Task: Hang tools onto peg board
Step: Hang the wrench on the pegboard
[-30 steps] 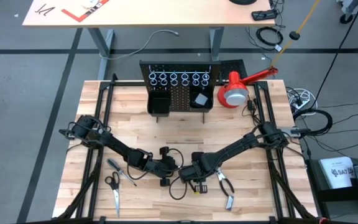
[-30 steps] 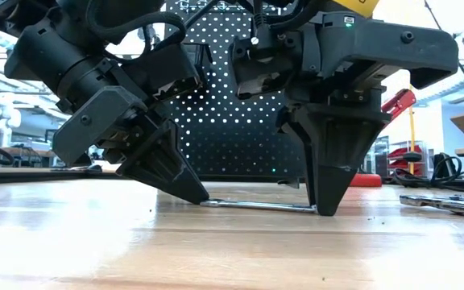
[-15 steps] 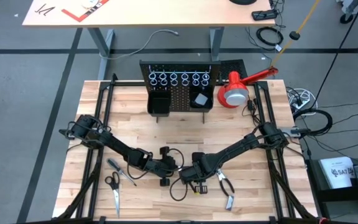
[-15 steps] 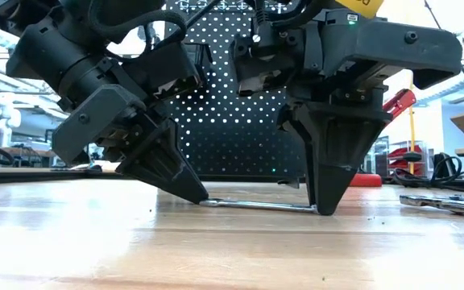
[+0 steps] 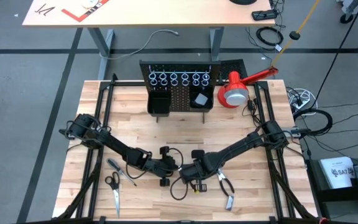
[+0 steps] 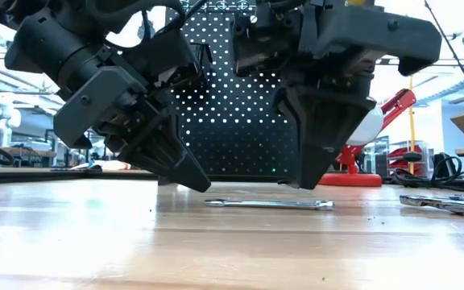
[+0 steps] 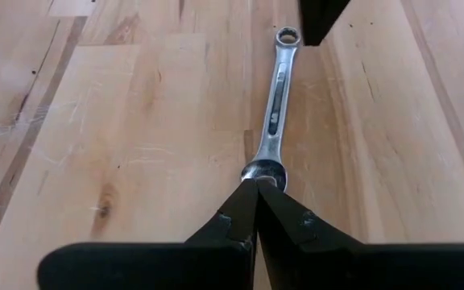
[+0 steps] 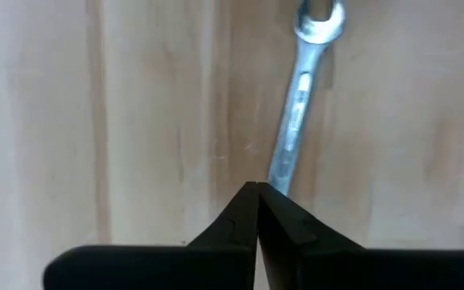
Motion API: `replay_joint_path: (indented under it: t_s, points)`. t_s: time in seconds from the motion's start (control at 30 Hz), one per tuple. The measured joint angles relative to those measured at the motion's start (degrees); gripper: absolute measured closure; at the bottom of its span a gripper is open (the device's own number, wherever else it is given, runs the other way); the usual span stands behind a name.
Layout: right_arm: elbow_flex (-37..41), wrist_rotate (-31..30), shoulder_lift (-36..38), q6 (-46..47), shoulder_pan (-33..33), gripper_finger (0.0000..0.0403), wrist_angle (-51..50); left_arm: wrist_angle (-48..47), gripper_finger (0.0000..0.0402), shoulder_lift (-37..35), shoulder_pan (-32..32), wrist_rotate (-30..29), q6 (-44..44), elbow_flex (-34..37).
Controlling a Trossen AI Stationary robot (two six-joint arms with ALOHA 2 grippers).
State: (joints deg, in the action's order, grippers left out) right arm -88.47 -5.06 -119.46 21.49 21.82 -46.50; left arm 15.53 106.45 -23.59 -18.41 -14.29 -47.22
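You could read almost nothing here. A white box [image 5: 342, 173] on the floor, off the table's right edge in the high view, bore dark lettering too small to spell out. The wrench [image 7: 274, 113] showed no stamping you could read, and the sheet [image 5: 82, 7] on the far desk carried only red and black marks.

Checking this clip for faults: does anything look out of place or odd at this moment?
Yes. The wrench lies flat on the table while both claws hang just above its ends, shut on nothing: the left claw over one end, the right claw over the shaft. Neither holds it. Scissors and pliers lie unhung.
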Motion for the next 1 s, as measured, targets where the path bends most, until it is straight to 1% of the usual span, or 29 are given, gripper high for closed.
replay_joint_path:
  t_s: [0.13, 0.23, 0.33, 0.53, 0.63, 0.7, 0.83, 1.0]
  points:
    - [-0.02, -1.19, 0.0, 0.11, 0.0, 0.0383, -0.03, 0.07, 0.0384, -0.04, 0.0, 0.26, -0.36, -0.02]
    - [-0.09, -3.95, 0.0, 0.16, 0.0, 0.0361, -0.87, 0.21, 0.0384, -0.04, 0.0, 0.25, -0.43, -0.04]
    - [-0.09, -5.3, 0.0, 0.26, 0.0, 0.0335, -3.19, 0.87, 0.0384, 0.21, 0.0, 0.22, -0.52, -0.05]
    - [-0.09, -4.67, 0.0, 0.27, 0.0, 0.0291, -5.54, 0.68, 0.0384, 2.11, 0.22, 0.19, -2.67, -0.13]
    - [-0.11, -2.08, -0.47, -0.28, 0.0, 0.0276, -4.32, 0.86, 0.0384, 2.55, 0.28, 0.12, -3.42, -0.19]
    - [-0.11, -1.0, -0.96, -0.89, 0.02, 0.0268, -3.92, 0.85, 0.0384, 2.57, 0.31, 0.17, -3.4, -0.2]
    - [-0.11, -1.01, -1.31, -0.96, 0.05, 0.0258, -3.12, 0.81, 0.0384, 2.6, 0.33, 0.31, -3.42, -0.2]
    - [-0.14, -1.03, -0.01, 2.23, 0.03, 0.0266, -5.13, 0.71, 0.0384, 2.62, 0.35, 0.38, -3.4, -0.2]
